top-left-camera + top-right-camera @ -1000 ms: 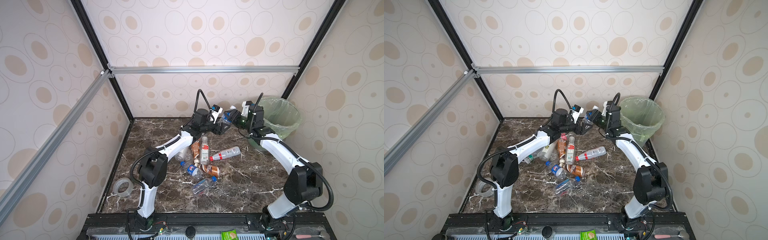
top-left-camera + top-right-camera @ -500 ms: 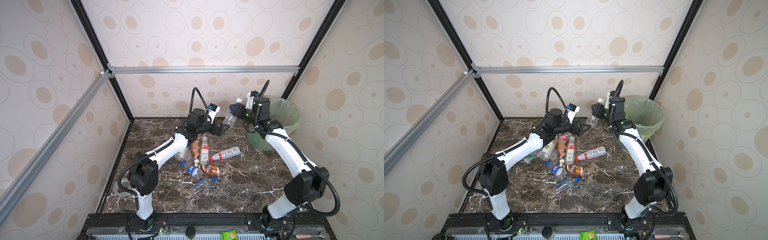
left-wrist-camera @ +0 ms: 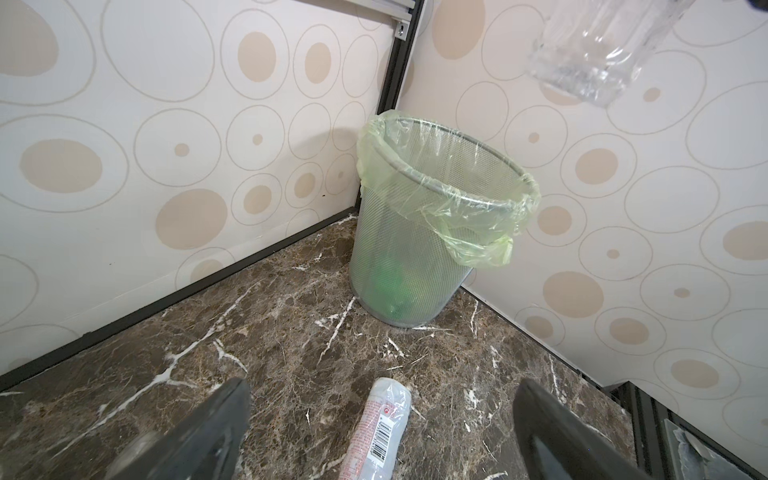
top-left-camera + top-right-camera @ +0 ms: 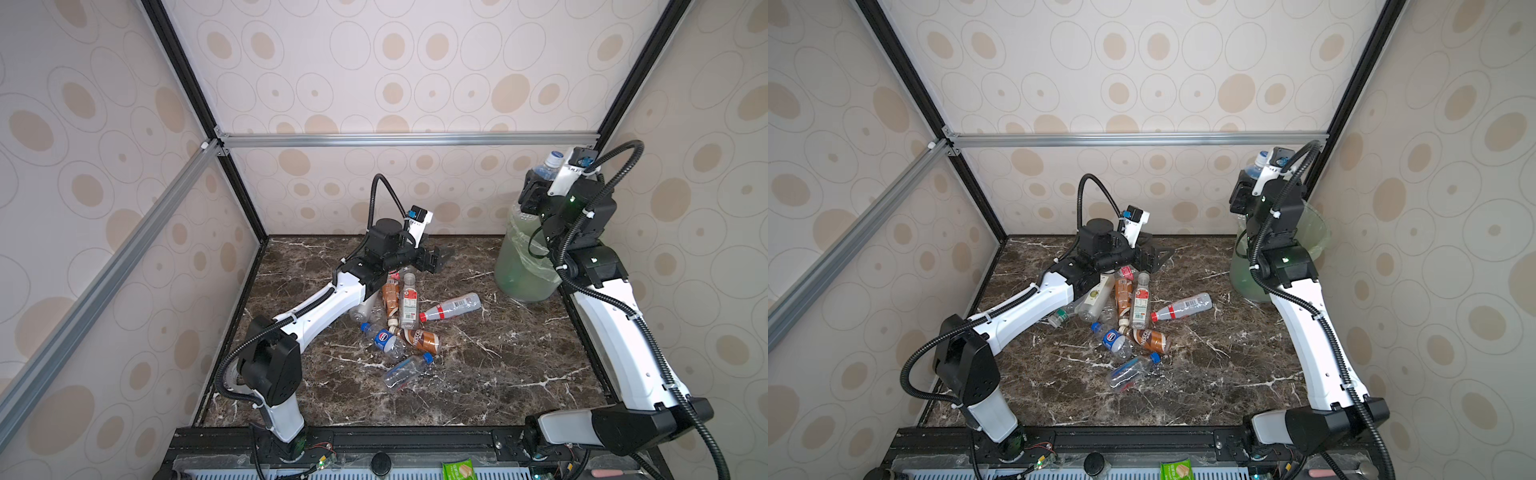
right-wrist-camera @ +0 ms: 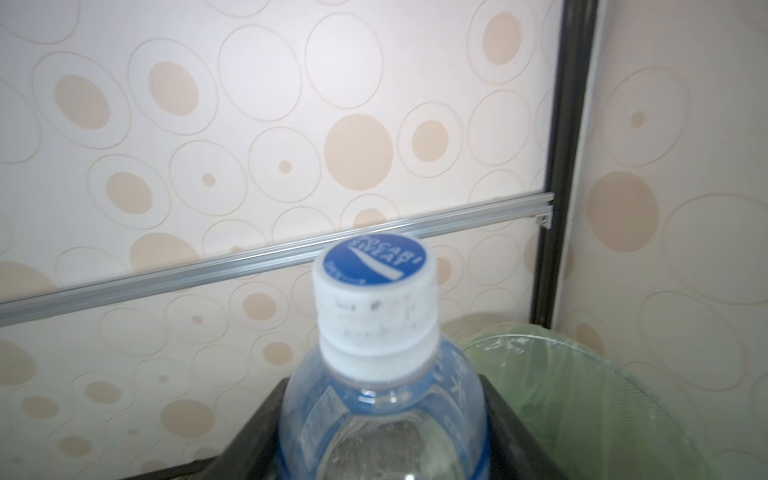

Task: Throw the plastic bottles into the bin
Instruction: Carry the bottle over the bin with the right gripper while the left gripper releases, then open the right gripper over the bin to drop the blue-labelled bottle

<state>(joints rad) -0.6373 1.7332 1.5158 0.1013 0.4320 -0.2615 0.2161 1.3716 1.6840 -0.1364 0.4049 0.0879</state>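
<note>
The right gripper [image 4: 538,183] is clamped on a clear bottle [image 4: 545,167] with a blue-and-white cap, held cap-up high above the bin [image 4: 515,266]. It seems to hang over the rim rather than the middle, so letting go here could bounce it off the edge onto the table [image 4: 498,365]. The left gripper [image 4: 437,258] stands wide and empty, well apart from the bin, over the other bottles [image 4: 409,309], and a careless drop could scatter that heap.

It's a lab (aluminium rail [image 4: 407,139], wallpapered panels [image 4: 415,62]).
</note>
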